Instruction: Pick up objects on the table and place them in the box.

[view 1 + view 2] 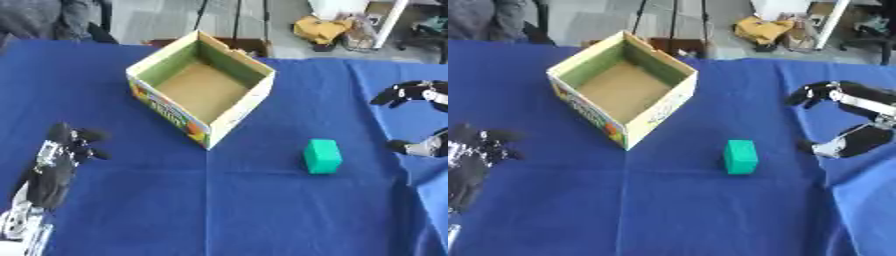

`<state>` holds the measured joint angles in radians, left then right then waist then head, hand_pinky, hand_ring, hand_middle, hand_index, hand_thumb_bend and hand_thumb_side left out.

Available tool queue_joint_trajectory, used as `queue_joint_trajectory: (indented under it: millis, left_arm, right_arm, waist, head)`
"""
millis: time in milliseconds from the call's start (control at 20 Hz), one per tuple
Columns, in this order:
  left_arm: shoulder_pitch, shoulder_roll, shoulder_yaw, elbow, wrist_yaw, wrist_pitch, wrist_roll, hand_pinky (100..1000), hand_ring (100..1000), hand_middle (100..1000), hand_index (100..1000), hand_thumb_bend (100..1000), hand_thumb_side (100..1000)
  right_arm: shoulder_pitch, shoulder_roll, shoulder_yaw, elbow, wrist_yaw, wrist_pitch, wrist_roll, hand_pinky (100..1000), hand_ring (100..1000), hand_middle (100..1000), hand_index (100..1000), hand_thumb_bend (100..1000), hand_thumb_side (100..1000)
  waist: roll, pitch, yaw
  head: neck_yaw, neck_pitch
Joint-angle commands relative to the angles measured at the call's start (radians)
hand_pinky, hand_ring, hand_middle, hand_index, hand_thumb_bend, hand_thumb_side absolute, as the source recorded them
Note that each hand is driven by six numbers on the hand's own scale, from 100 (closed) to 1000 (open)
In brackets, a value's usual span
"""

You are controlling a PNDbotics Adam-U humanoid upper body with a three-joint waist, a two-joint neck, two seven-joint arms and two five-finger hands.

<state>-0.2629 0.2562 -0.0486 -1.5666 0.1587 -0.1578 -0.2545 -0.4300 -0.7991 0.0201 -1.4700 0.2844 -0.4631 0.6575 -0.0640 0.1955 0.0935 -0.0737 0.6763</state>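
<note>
Lab or workshop: blue-cloth-covered table point(262, 210), bare grey floor point(166, 20), yellow crumpled bag point(321, 29), white post point(389, 22).

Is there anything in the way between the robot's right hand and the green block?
No, nothing visible. The right hand hangs open just right of the green block, with only bare blue tablecloth between them. The open cardboard box sits to the block's upper left.
</note>
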Motion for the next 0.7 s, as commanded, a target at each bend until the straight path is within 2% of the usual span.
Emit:
queue_joint_trajectory:
  millis: [50, 400, 700]
  left_arm:
    - [-0.006, 0.020, -0.003, -0.010, 0.001, -0.001, -0.005, 610, 800, 608, 650, 413, 1000]
    - [-0.005, 0.020, -0.005, -0.010, 0.003, -0.002, -0.007, 609, 800, 607, 650, 410, 1000]
    - [-0.006, 0.020, -0.006, -0.010, 0.003, -0.002, -0.007, 609, 799, 607, 649, 409, 1000]
  right_arm:
    - [-0.034, -0.037, 0.009, 0.025, 0.051, -0.025, 0.007, 784, 847, 811, 888, 449, 395]
    - [-0.082, -0.010, 0.041, 0.081, 0.128, -0.054, 0.012, 785, 846, 809, 888, 494, 444]
    - [-0.105, 0.014, 0.063, 0.109, 0.170, -0.070, 0.021, 784, 843, 805, 886, 491, 461]
  waist:
    - [0.002, -0.019, 0.002]
    - [0.004, -0.022, 0.010]
    - [0.006, -0.022, 0.014]
  head:
    - [-0.006, 0.001]
    - [-0.011, 0.002]
    - [-0.016, 0.003]
